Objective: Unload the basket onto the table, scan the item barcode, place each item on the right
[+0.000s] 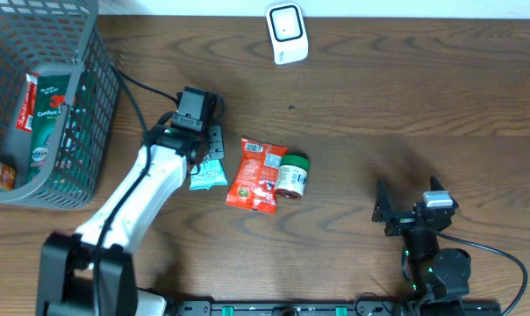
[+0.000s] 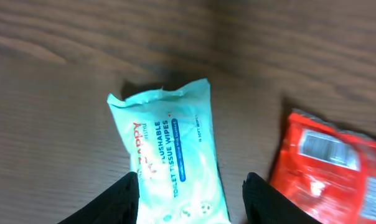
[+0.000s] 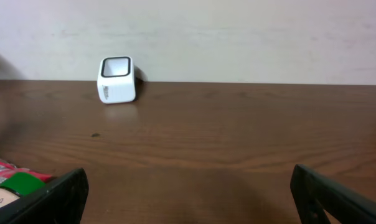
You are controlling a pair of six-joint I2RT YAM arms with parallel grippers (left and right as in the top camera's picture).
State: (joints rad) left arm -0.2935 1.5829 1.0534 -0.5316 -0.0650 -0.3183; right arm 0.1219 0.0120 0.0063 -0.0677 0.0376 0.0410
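Wooden table (image 2: 63, 68), wipes pack (image 2: 166, 143) flat below the left claw (image 2: 191, 182).

Wipes (image 1: 209, 174) left of pouch (image 1: 257, 174); can (image 1: 292, 175) right

Our left arm (image 1: 155, 171) is white and rounded behind the left gripper (image 2: 191, 186), with a thin black cable (image 1: 123, 200) along it and matte black fingers (image 2: 122, 199). Our right arm (image 1: 427, 241) is black, with a pale block (image 1: 439, 201), small green lights (image 1: 404, 255) and a looping cable (image 1: 500, 251).
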